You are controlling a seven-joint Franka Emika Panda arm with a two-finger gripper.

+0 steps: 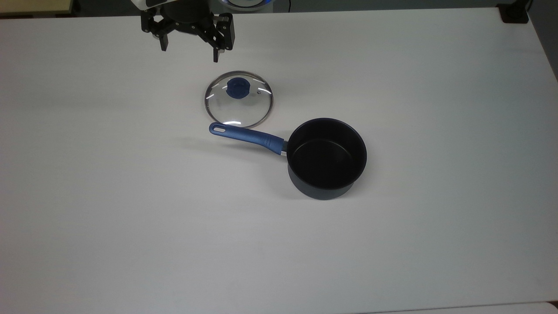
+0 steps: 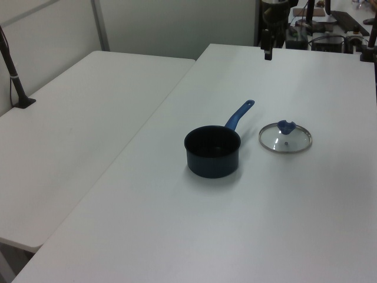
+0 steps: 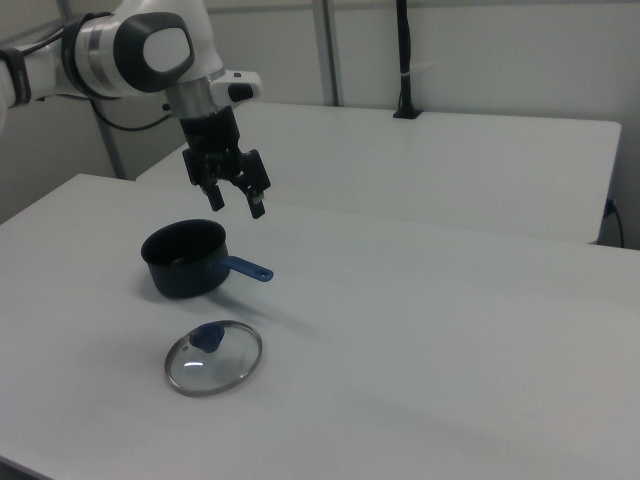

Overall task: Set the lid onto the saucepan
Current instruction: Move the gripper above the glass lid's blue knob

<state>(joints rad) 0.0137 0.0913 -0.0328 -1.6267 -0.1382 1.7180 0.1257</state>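
Two task items sit on the white tabletop (image 1: 130, 226), well apart from the arm. Nearest in the top view is the saucepan (image 1: 327, 158), upright, dark navy outside and black inside, with nothing in it. Its long blue handle (image 1: 246, 136) runs toward the top view's left and ends in an oval hole. Just beyond the handle's end lies the lid (image 1: 239, 99), flat on the tabletop with its blue knob (image 1: 237, 87) up (the metal rim comes very close to the handle tip in the top view, though I cannot tell whether they touch). The glass shows the tabletop through it.

Farther back, near the far edge in the top view, hangs the gripper (image 1: 189, 49), above the tabletop and off toward the top view's left of the lid. Its fingers (image 1: 216, 51) are spread apart and hold nothing. In the right view the gripper (image 3: 232, 204) hovers in the air clear of the saucepan (image 3: 185, 259), with the white arm (image 3: 140, 50) reaching in from the right view's left; the lid (image 3: 213, 357) lies nearer that camera. In the left view the lid (image 2: 285, 137) rests to the left view's right of the saucepan (image 2: 212, 151). A second white table (image 2: 70, 130) stands alongside.
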